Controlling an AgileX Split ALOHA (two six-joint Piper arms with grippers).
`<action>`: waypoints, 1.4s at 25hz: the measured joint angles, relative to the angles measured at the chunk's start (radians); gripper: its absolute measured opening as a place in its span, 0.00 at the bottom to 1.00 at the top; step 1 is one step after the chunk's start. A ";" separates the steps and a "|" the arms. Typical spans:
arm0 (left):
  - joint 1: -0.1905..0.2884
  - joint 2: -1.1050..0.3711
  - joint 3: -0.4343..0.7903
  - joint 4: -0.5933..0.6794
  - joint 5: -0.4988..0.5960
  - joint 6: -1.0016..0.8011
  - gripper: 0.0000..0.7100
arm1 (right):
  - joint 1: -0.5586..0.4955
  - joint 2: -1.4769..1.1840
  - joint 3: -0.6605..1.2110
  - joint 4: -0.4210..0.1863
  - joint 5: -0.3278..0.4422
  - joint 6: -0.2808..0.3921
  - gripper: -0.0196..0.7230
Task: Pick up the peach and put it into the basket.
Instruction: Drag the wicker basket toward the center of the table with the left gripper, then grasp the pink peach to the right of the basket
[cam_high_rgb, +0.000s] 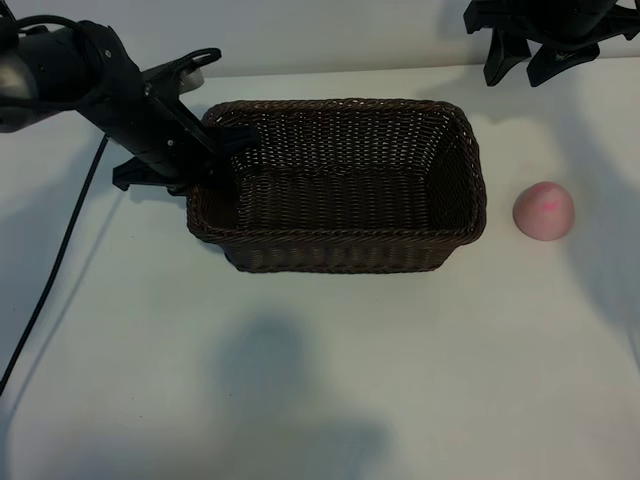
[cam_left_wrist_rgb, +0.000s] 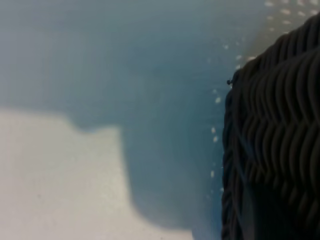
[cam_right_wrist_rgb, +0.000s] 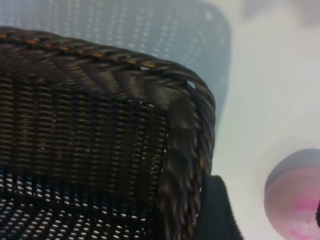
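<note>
A white table (cam_high_rgb: 320, 380) seen from above carries a dark brown wicker basket (cam_high_rgb: 340, 185) near its middle, closer to the far edge than the near one, with its long sides running across the table. The basket is rectangular with sloped sides and a braided rim, and nothing lies inside it. The peach (cam_high_rgb: 544, 211), a small pale pink ball with a brighter pink blotch, sits on the table to the right of the basket's right end, near it but not touching, and nothing holds it. The left arm reaches in from the far left corner of the table, and its left gripper (cam_high_rgb: 228, 160) is at the basket's left end, by the far left corner of the rim, with a dark fingertip over the rim; its fingers stand only a little way apart, and whether they pinch the rim or hold anything cannot be told. The left wrist view shows only the basket's woven wall close up beside bare table and shadow. The right gripper (cam_high_rgb: 525, 62) hangs at the far right edge of the table, well apart from the peach, its fingers spread wide with nothing between them. The right wrist view shows the basket's right corner and braided rim, with the peach (cam_right_wrist_rgb: 292, 197) just beyond it on the table.
</note>
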 joint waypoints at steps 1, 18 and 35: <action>0.000 0.002 0.000 -0.001 -0.004 0.008 0.23 | 0.000 0.000 0.000 0.000 0.000 0.000 0.67; 0.000 0.027 -0.006 -0.023 -0.003 0.014 0.41 | 0.000 0.000 0.000 0.000 0.000 0.000 0.67; 0.000 -0.145 -0.009 0.137 0.086 -0.052 0.90 | 0.000 0.000 0.000 0.000 0.000 0.000 0.67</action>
